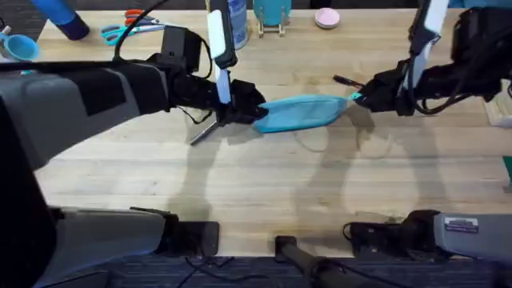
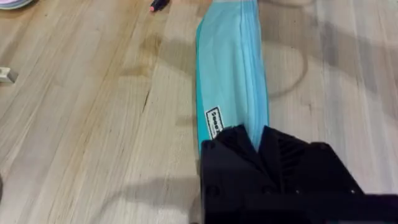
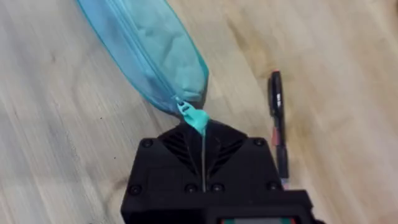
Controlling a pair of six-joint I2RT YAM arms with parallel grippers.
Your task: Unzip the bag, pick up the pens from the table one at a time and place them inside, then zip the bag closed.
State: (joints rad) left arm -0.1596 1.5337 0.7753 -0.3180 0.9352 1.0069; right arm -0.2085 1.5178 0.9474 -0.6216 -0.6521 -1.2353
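Currently the light blue fabric pencil pouch (image 1: pixel 300 112) is held above mid-table, left gripper (image 2: pixel 258 140) clamping its end, right gripper (image 3: pixel 202 134) pinching the teal pull tab (image 3: pixel 194 116). Risk: the tab slips out, or the pouch drags if the left grip fails.

The surface is a big wooden top (image 1: pixel 264 172) of light planks, with grain lines and some darker stains. Soft shadows fall on it, so the light comes from above. At the far edge stand some things: scissors (image 1: pixel 128 30) with teal and orange handles, a white bottle (image 1: pixel 238 20) with blue label, a teal stand (image 1: pixel 272 14), a small pink round thing (image 1: pixel 326 18). Behind this edge it is dark.
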